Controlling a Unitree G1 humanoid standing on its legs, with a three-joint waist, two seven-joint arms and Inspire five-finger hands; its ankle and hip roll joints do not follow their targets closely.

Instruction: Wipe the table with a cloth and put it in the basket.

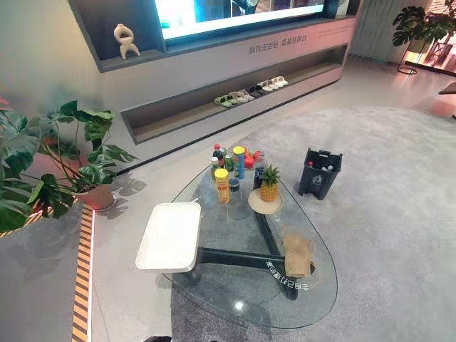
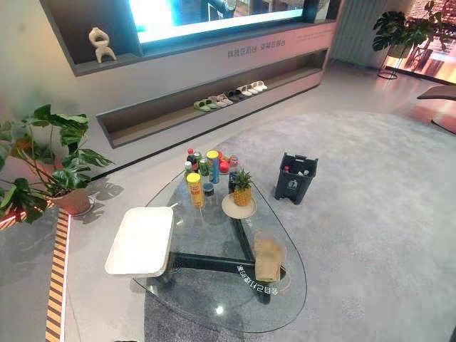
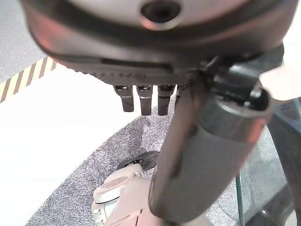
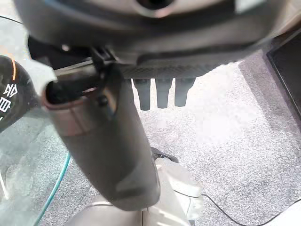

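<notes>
Left hand (image 3: 155, 56): fingers (image 3: 143, 101) straight, relaxed, nothing held; hangs over carpet just beside glass table's (image 1: 235, 303) near edge. Right hand (image 4: 155, 47): same, fingers (image 4: 162, 96) loose, empty, table edge beside it. Cloth (image 1: 297, 255): lying on table, on right hand's side, near edge, apart from both hands. Basket (image 1: 320, 172): on carpet past table, right hand's side, beyond cloth. Tray (image 1: 169, 235) on left hand's side. Bottles (image 1: 229, 167) and pineapple (image 1: 269, 184) at far end.
</notes>
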